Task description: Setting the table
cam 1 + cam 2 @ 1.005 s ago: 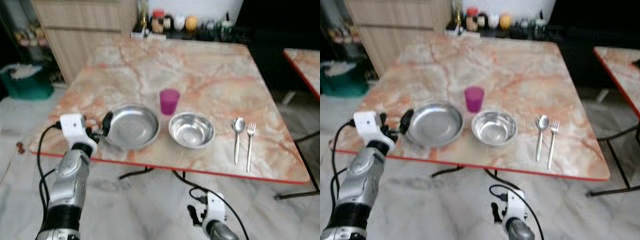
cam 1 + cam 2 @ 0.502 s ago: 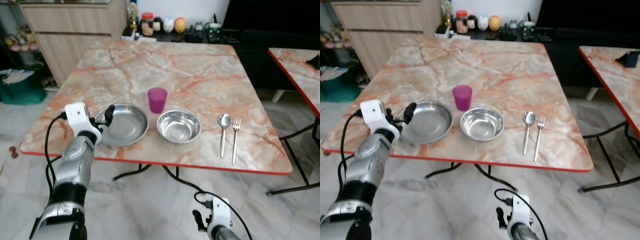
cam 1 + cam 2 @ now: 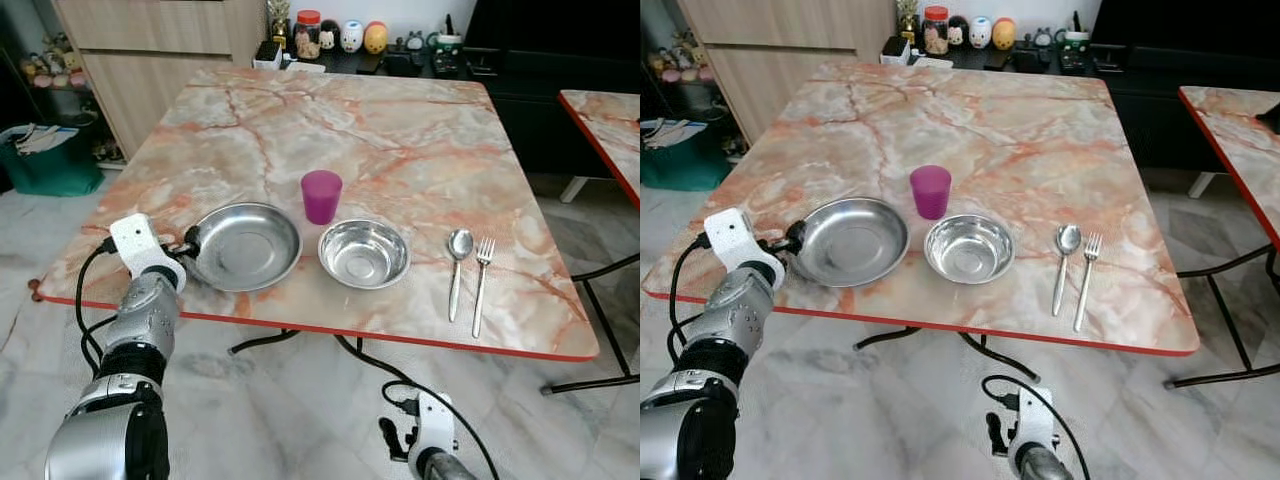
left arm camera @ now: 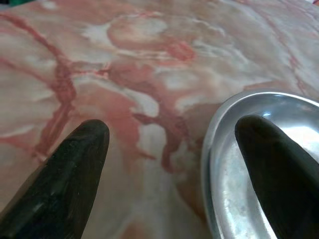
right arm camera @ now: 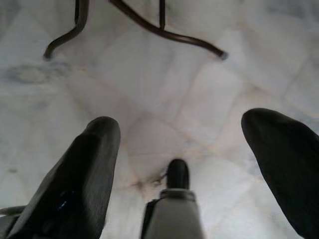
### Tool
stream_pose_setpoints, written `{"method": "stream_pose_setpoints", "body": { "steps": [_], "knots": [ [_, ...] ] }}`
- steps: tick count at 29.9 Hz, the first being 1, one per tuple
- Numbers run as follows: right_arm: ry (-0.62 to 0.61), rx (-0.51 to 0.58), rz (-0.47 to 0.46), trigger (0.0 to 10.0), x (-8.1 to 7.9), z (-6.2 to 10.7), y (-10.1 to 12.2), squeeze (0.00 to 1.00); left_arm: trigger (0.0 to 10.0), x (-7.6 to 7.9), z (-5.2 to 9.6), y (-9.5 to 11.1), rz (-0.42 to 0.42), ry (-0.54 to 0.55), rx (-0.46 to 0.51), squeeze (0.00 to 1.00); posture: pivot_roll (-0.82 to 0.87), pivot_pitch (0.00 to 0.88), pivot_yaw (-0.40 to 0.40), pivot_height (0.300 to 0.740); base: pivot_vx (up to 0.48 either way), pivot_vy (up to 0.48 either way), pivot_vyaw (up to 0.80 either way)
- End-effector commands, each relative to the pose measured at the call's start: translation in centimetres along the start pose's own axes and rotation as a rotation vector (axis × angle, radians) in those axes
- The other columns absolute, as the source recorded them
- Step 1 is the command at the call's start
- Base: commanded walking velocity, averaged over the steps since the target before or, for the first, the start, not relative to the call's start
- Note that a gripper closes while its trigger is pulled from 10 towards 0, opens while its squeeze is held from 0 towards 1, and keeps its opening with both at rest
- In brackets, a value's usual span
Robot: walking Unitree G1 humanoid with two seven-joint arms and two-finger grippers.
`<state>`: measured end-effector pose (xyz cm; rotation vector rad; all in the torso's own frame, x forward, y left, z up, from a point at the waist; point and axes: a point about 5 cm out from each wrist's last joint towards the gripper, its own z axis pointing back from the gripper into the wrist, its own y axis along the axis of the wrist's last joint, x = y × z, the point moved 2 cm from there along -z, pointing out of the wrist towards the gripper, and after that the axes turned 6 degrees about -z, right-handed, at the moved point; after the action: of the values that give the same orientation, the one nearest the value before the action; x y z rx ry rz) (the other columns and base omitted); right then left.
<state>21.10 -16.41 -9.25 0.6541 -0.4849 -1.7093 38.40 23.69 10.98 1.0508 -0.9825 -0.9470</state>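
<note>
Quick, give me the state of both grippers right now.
Left gripper: open, its fingers straddling the near-left rim of the steel plate, not closed on it.
Right gripper: open, holding nothing, hanging low over the floor.

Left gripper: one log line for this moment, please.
left gripper: open, astride rim of shallow steel plate | right gripper: open, idle low over floor

The left arm (image 3: 140,330) is silver metal with a black band lower down, a boxy white wrist block (image 3: 136,243) and a black cable looping off it. The right arm (image 3: 432,455) has the same white block and black cable. Each gripper's fingers (image 4: 75,174) are chunky, matte black, with rounded tips.
</note>
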Motion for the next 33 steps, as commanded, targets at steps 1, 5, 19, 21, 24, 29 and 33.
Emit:
{"method": "stream_pose_setpoints", "body": {
  "steps": [1,5,19,21,24,29,33],
  "knots": [
    [-0.007,-0.013,-0.009,10.0,0.7,0.2,-0.4,0.00,10.0,0.3,-0.2,-0.1,0.012,-0.018,-0.019,0.00,0.00,0.044,-0.031,0.740,0.000,0.000,0.00],
    [-0.013,-0.019,-0.011,10.0,1.4,0.4,-0.7,0.00,10.0,0.7,-0.2,-0.6,0.007,-0.057,-0.050,0.00,0.00,0.047,-0.027,0.740,0.000,0.000,0.00],
    [-0.002,-0.051,-0.009,10.0,0.5,0.5,-2.1,0.00,10.0,0.6,-0.3,-0.8,-0.017,-0.028,-0.049,0.00,0.00,0.049,-0.022,0.740,0.000,0.000,0.00],
    [0.003,-0.052,-0.008,10.0,-0.1,0.4,-2.1,0.00,10.0,0.8,-0.3,-1.0,-0.024,-0.031,-0.057,0.00,0.00,0.049,-0.022,0.740,0.000,0.000,0.00],
    [0.014,-0.051,-0.007,10.0,-1.4,0.2,-1.8,0.00,10.0,1.2,-0.2,-1.5,-0.026,-0.039,-0.085,0.00,-0.01,0.048,-0.022,0.740,0.000,0.000,0.00],
    [0.023,-0.051,-0.004,10.0,-2.6,0.0,-1.7,0.00,8.9,1.3,-0.2,-2.0,-0.046,-0.043,-0.105,0.00,0.00,0.048,-0.023,0.740,0.000,0.000,0.00],
    [0.029,-0.054,0.000,10.0,-3.1,0.0,-1.7,0.00,5.5,0.7,-0.1,-2.4,-0.041,-0.004,-0.126,0.00,0.00,0.050,-0.023,0.740,0.000,0.000,0.00]
  ]
}}
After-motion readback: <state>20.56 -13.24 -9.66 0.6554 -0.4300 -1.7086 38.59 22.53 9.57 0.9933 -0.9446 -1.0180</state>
